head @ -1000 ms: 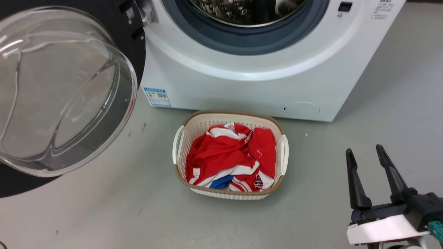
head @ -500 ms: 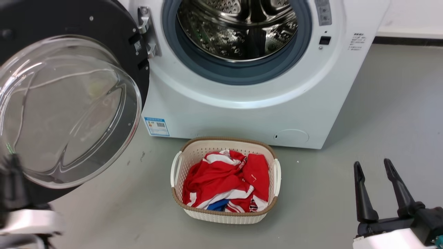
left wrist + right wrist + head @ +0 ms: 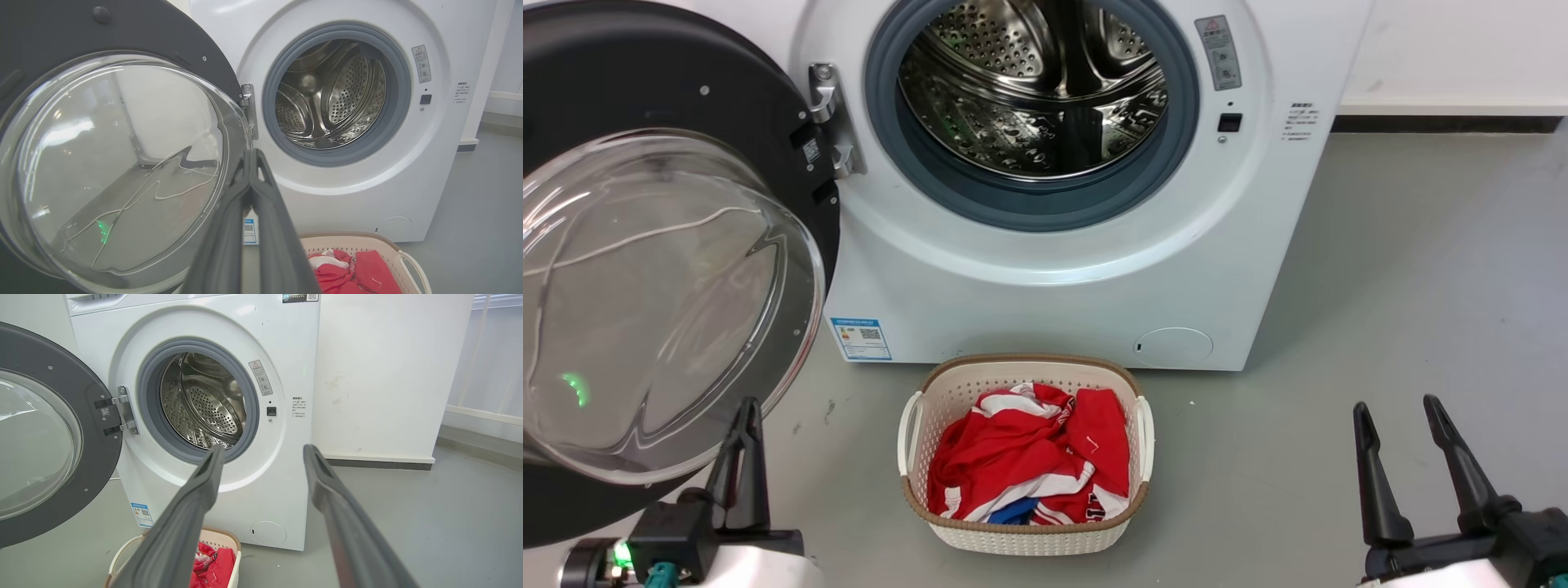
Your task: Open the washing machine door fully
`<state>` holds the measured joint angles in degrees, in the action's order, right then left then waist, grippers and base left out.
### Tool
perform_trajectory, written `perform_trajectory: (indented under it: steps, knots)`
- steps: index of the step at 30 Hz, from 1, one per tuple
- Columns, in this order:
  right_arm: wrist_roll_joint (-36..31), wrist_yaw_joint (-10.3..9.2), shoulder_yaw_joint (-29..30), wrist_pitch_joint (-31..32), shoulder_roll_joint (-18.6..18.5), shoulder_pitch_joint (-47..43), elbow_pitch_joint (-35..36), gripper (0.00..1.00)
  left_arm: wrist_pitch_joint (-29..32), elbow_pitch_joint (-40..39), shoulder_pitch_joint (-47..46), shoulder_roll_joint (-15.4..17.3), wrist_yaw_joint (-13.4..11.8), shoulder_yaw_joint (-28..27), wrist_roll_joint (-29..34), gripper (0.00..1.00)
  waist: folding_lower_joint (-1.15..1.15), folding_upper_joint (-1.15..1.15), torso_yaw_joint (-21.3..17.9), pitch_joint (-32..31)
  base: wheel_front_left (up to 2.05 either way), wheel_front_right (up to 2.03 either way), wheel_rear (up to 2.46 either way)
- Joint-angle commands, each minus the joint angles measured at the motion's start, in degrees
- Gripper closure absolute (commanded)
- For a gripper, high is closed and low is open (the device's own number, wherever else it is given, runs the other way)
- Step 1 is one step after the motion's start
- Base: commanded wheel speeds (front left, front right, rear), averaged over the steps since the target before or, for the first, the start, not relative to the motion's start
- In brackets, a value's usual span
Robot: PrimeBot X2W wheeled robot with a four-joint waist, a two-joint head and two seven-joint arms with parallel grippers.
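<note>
The washing machine door (image 3: 727, 98) (image 3: 122, 28) (image 3: 88, 416), a black ring around a bulging glass bowl (image 3: 662, 302), stands swung wide to the left on its metal hinge (image 3: 827, 122). The white washing machine (image 3: 1045, 302) (image 3: 367, 196) (image 3: 286, 355) shows its steel drum (image 3: 1029, 90) inside the grey gasket. My left gripper (image 3: 747, 404) (image 3: 250, 154) is shut on nothing, its tips just below and right of the glass bowl's lower rim; contact cannot be told. My right gripper (image 3: 1395, 406) (image 3: 263, 451) is open over the floor at the lower right, far from the door.
A cream laundry basket (image 3: 1023, 360) with red and white clothes (image 3: 1029, 457) sits on the grey floor right before the machine, between my two grippers. A white wall (image 3: 388, 375) with a dark skirting stands to the machine's right, with bare floor (image 3: 1421, 269) before it.
The camera has tilted up, so more of the drum shows. My left gripper has come up into the lower left, next to the glass bowl. The door stays swung open.
</note>
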<state>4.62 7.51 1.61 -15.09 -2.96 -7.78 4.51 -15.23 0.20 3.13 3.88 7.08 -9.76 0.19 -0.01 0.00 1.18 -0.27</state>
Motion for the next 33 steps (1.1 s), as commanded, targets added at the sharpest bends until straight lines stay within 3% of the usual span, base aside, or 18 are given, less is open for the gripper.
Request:
perform_trajectory:
  steps: [1, 2, 3, 4, 20, 31, 32, 33]
  knots:
    - [-0.1, -0.03, 0.2, -0.1, 0.2, -1.0, 0.2, 0.0, 0.2, -0.4, 0.7, -0.1, -0.4, 0.2, -0.4, 1.0, 0.01, 0.0, -0.4, -0.2, 0.0, 0.0, 0.0]
    - [-0.1, -0.03, 0.4, -0.1, 0.2, -1.1, 0.1, 0.0, 0.2, -0.7, 1.2, -0.2, -0.7, 0.8, -0.6, 0.7, 0.01, 0.0, -0.5, -0.3, 0.0, 0.0, 0.0]
    - [-0.1, -0.03, 0.6, -0.1, 0.2, -1.2, 0.1, 0.0, 0.2, -0.8, 1.7, -0.4, -0.9, 1.3, -1.0, 0.23, 0.01, 0.0, -0.7, -0.4, 0.0, 0.0, 0.0]
    - [0.0, -0.03, 0.6, -0.1, 0.2, -1.4, 0.1, 0.0, 0.2, -1.1, 2.2, -0.5, -1.3, 1.6, -1.3, 0.0, 0.01, 0.0, -0.9, -0.4, 0.0, 0.0, 0.0]
    - [1.4, -0.03, 1.3, -0.1, 0.2, -3.8, 0.3, 0.0, 0.2, 0.1, 5.5, -1.0, -5.9, 6.8, -3.0, 0.0, 0.01, 0.0, -2.1, -1.1, 0.0, 0.0, 0.0]
    - [1.8, -0.03, 1.5, -0.1, 0.2, -3.9, 0.0, 0.0, 0.2, 0.7, 5.3, -1.0, -7.2, 8.1, -2.4, 0.0, 0.01, 0.0, -2.0, -1.2, 0.0, 0.0, 0.0]
    - [1.5, 0.0, 1.5, 0.0, 0.0, -3.4, -0.1, 1.0, 0.0, 0.8, 5.1, -1.0, -7.1, 8.0, -2.7, 1.0, 0.01, 0.0, -2.0, -1.2, 0.0, 0.0, 0.0]
    - [1.5, 0.0, 1.4, 0.0, 0.0, -3.4, -0.6, 1.0, 0.0, 1.4, 5.1, -1.0, -7.1, 8.0, -2.8, 1.0, 0.01, 0.0, -2.0, -1.2, 0.0, 0.0, 0.0]
